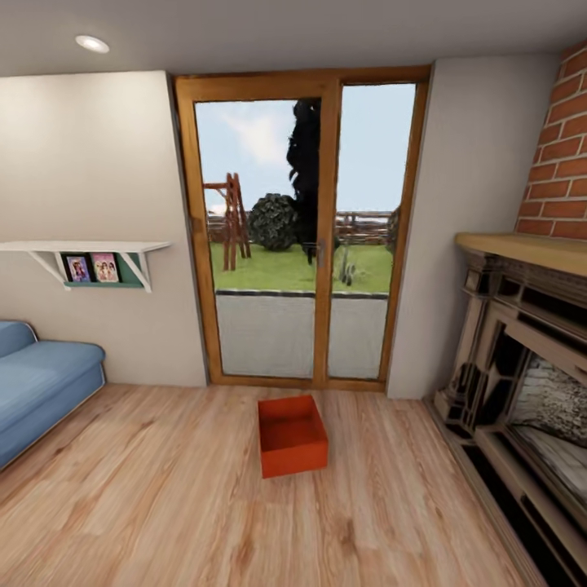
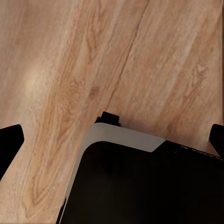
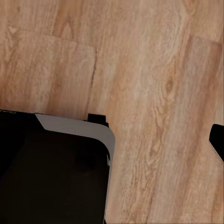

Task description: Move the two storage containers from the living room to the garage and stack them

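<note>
One orange-red storage container (image 1: 292,436), open-topped and empty, sits on the living room's light wood planks (image 1: 163,505) just in front of the glass doors (image 1: 302,236). In the left wrist view, my left gripper (image 2: 113,139) hangs open over the planks, its black fingertips (image 2: 10,140) at the frame's two sides, above the corner of my dark base (image 2: 140,186). In the right wrist view, my right gripper (image 3: 112,140) is also spread open, with one fingertip (image 3: 217,140) showing beside my base (image 3: 51,172). Nothing is held. The garage is out of view.
A blue sofa (image 1: 41,383) stands at the left under a white wall shelf (image 1: 81,249). A brick fireplace (image 1: 530,367) with a raised hearth lines the right side. Open wood floor lies between me and the container.
</note>
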`<state>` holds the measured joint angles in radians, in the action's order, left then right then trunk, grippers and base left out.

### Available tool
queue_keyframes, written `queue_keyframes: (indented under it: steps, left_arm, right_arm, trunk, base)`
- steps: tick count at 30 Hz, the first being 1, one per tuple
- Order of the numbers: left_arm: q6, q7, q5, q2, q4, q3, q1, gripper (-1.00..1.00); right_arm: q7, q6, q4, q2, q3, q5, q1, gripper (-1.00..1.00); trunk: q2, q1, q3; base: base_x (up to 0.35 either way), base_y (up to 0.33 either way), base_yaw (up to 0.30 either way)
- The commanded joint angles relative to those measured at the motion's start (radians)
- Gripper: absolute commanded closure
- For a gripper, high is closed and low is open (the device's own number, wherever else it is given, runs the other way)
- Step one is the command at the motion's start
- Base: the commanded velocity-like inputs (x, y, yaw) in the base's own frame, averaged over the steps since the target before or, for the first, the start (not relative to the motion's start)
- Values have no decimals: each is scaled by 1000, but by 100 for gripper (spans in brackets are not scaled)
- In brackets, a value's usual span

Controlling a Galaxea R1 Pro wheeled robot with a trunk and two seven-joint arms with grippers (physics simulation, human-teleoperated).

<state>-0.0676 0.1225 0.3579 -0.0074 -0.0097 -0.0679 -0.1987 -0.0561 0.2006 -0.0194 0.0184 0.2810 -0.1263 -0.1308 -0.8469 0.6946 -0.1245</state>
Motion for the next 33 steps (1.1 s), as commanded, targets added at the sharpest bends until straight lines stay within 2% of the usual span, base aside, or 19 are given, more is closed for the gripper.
queue_keyframes:
  steps: [1, 26, 33]
  left_arm:
    - [-3, 3, 7, 0, 0, -7, -1, -100]
    - [-4, 3, 7, 1, 0, -7, -1, -100]
    - [-4, 3, 7, 1, 0, -7, -1, -100]
  right_arm:
    - [-1, 5, -2, -1, 9, -10, -1, -100]
    - [-13, 3, -2, -8, 4, -9, -1, -100]
    - [-13, 3, -2, -5, 4, -9, -1, -100]
  trunk:
    - [-1, 1, -2]
    - [-1, 1, -2]
    - [-1, 1, -2]
  base:
    - [320, 0, 0]
    - [319, -65, 0]
    - [319, -94, 188]
